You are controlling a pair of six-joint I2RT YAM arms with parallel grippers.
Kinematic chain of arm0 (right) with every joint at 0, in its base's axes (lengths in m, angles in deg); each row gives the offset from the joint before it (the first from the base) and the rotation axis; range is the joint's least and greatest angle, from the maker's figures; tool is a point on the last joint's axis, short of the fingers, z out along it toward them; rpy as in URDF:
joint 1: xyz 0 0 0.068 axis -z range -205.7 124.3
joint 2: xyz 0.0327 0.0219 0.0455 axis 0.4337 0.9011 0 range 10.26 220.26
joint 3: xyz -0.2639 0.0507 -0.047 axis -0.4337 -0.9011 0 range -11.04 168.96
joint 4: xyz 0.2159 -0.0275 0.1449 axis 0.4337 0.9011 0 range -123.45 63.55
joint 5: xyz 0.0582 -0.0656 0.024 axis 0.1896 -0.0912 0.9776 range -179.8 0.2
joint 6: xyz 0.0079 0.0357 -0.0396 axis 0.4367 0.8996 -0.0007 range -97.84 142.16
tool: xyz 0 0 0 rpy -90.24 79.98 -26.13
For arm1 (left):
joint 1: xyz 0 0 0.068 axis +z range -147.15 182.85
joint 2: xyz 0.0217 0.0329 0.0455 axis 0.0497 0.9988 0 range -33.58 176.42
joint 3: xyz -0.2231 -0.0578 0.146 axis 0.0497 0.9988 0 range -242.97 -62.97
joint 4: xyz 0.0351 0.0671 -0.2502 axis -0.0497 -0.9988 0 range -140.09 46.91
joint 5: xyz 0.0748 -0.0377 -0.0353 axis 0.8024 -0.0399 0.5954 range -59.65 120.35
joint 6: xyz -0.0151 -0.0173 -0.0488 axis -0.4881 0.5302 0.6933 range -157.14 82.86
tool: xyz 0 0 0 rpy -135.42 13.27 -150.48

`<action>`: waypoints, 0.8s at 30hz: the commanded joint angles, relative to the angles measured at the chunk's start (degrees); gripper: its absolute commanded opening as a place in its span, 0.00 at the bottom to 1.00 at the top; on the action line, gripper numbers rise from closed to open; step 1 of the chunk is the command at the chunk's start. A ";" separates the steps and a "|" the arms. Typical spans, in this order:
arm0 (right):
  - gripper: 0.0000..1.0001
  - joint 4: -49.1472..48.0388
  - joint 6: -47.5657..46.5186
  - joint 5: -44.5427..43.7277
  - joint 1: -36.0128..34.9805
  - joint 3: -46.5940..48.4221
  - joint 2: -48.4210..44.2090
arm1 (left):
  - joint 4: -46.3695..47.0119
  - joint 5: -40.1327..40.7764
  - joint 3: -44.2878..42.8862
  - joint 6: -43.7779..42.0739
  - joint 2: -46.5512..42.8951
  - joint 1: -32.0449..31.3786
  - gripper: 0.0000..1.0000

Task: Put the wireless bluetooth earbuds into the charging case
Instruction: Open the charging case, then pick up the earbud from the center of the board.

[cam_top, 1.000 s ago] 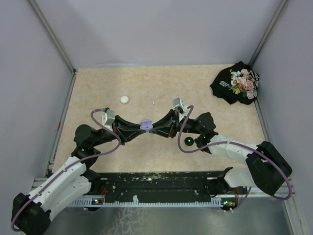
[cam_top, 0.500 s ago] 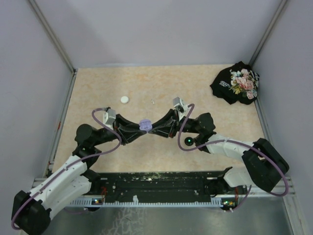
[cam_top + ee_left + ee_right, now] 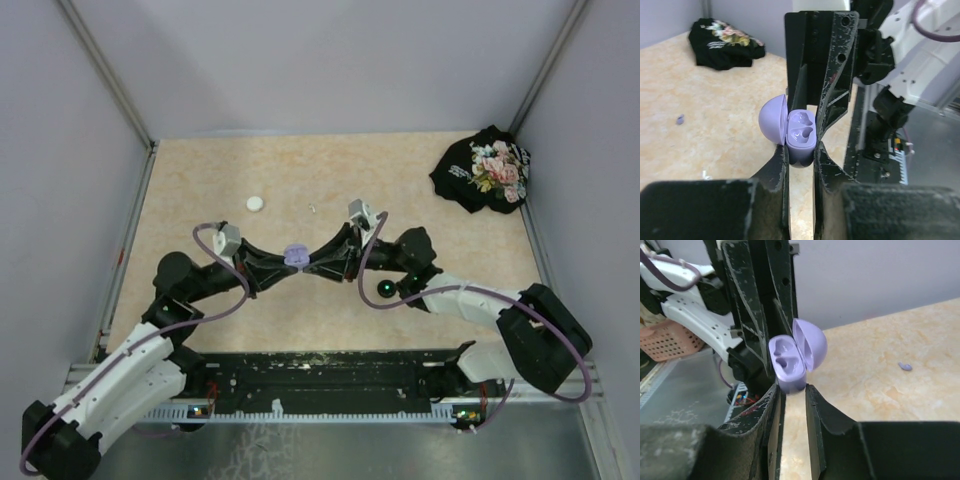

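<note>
While charging case (image 3: 801,132) stood open and empty, left gripper (image 3: 801,151) and right gripper (image 3: 791,389) both pinched it. Purple earbud (image 3: 680,119) lay on bench (image 3: 715,150), well apart. One should hold firm, other let go gently.

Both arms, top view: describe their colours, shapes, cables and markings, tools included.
The left arm and right arm have white shells with bulky black joints. A purple cable loops along each, and a small grey camera block sits at each wrist. A green light glows on a small round black object on the table near the right arm. The left tool and right tool have flat black fingers, scuffed, with small holes.
</note>
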 commanded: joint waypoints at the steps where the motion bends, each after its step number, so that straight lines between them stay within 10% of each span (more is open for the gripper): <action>1: 0.27 9.76 -6.36 -2.10 3.54 3.91 -1.93 | -13.13 11.48 -5.58 -7.33 -3.50 0.32 0.00; 10: 0.32 30.57 -17.46 -12.92 11.32 11.38 2.25 | -35.49 27.14 -18.30 -17.55 -2.81 0.33 0.00; 24: 0.32 53.13 -28.83 -41.65 14.26 32.17 25.38 | -36.12 23.15 -14.16 -25.22 -4.62 1.98 0.00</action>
